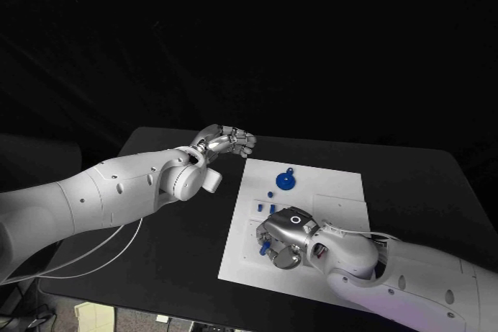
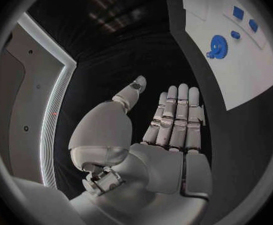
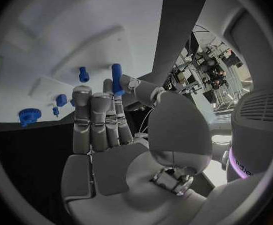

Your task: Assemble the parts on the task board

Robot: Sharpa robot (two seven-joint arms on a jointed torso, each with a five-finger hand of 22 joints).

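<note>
1. Black matte bench (image 1: 155,260), filling the centre and lower part of the head frame

2. White rectangular task board (image 1: 337,195), centre-right of the frame, lying flat on the bench

3. Left white arm with silver hand (image 1: 223,141), upper centre of the frame, just off the board's upper left corner. The left wrist view shows its fingers (image 2: 174,117) straight and pressed side by side, thumb apart, nothing in them

4. Right white arm with silver hand (image 1: 286,238), lower centre-right, over the near part of the board. In the right wrist view its fingers (image 3: 96,120) are drawn together, and the thumb and a finger pinch a small blue peg

5. Blue toothed plastic gear (image 1: 284,179), upper part of the board, well apart from both hands

6. Blue cylindrical plastic peg (image 3: 116,77), held tilted at the right fingertips above the board

7. Small blue pieces (image 1: 265,204), in a cluster mid-board, just above the right hand

Risk, as judged: the pinch on the peg looks shallow, so a tilt on lowering could make it jam at its socket or slip free and roll among the loose pieces
</note>
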